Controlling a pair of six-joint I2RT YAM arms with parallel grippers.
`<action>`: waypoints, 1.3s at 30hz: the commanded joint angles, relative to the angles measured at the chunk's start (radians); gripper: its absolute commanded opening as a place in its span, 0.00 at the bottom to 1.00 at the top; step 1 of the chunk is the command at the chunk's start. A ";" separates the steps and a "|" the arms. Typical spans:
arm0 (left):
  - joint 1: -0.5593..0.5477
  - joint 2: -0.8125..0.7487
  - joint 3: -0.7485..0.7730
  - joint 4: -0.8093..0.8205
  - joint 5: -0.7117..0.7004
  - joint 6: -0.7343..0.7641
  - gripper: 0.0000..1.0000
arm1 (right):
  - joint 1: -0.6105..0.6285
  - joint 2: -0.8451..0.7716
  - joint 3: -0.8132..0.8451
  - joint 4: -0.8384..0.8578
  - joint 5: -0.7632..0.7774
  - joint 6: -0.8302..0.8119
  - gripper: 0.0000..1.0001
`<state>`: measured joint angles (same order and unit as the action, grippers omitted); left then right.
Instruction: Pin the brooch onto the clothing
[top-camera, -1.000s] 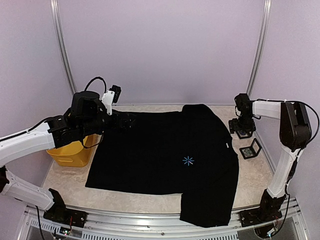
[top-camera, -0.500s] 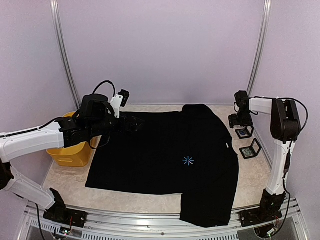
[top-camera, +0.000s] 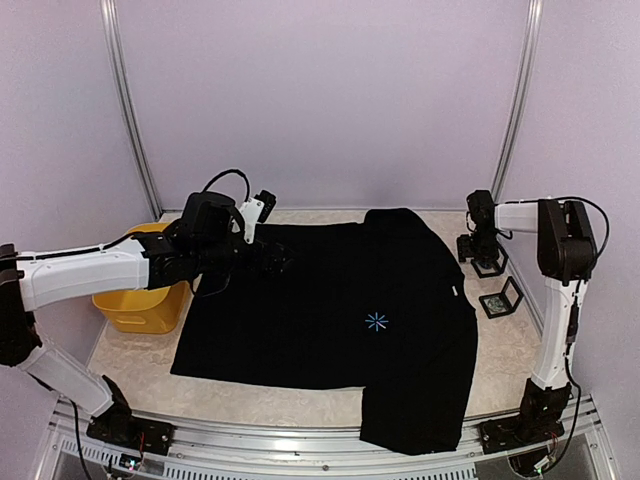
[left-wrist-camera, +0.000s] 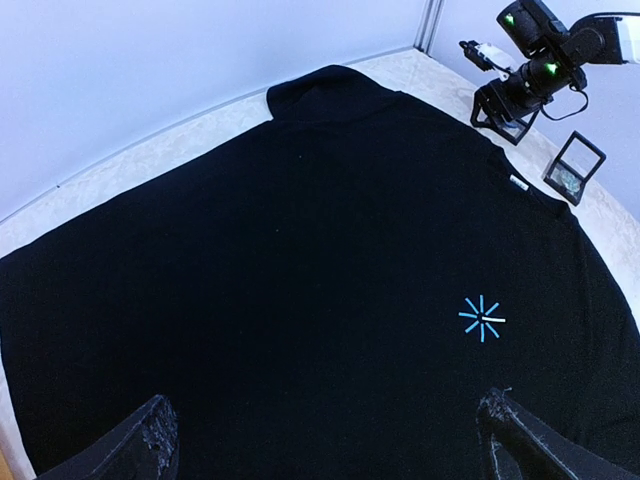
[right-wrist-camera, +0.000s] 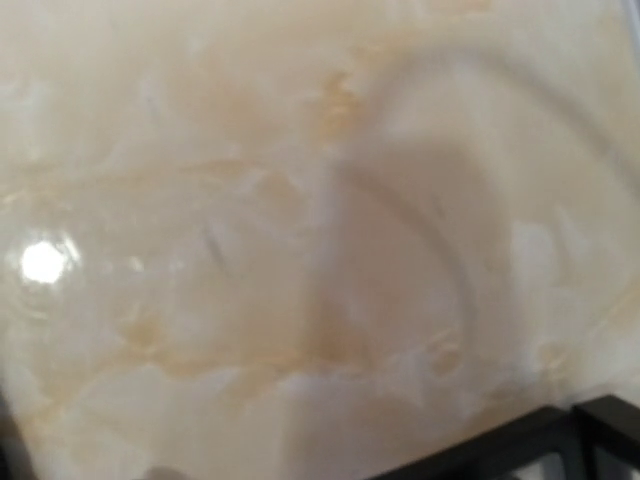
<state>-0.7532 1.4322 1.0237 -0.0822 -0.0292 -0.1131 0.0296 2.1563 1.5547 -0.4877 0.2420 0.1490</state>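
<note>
The clothing, a black T-shirt (top-camera: 330, 300), lies spread flat with a light-blue starburst mark (top-camera: 376, 321) on its chest. My left gripper (top-camera: 278, 260) hovers over the shirt's far left part. In the left wrist view it (left-wrist-camera: 335, 440) is open, fingertips (left-wrist-camera: 150, 445) wide apart over bare fabric, the starburst (left-wrist-camera: 482, 318) just ahead on the right. My right gripper (top-camera: 478, 250) points down at a small black case (top-camera: 489, 266) by the shirt's right sleeve. Its fingers do not show in the blurred right wrist view. I cannot make out the brooch itself.
A second small black case (top-camera: 500, 300), with something greenish inside, stands nearer on the right. A yellow bin (top-camera: 140, 305) sits at the table's left edge under my left arm. The right wrist view shows marbled tabletop (right-wrist-camera: 300, 250) and a black case edge (right-wrist-camera: 560, 435).
My left arm has swung right, carrying its open gripper further over the shirt. My right arm has folded back, its gripper staying at the far case.
</note>
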 joint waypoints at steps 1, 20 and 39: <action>0.003 0.022 0.049 -0.010 0.022 0.036 0.99 | -0.011 -0.009 -0.065 -0.041 -0.031 -0.004 0.69; 0.003 0.022 0.040 -0.037 0.018 0.043 0.99 | -0.020 -0.153 -0.164 0.045 0.043 0.014 0.74; 0.008 0.002 0.025 -0.054 -0.023 0.068 0.99 | -0.061 -0.079 -0.184 0.086 -0.108 0.023 0.56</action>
<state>-0.7528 1.4521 1.0447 -0.1238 -0.0376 -0.0616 -0.0246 2.0777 1.4067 -0.3832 0.1753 0.1749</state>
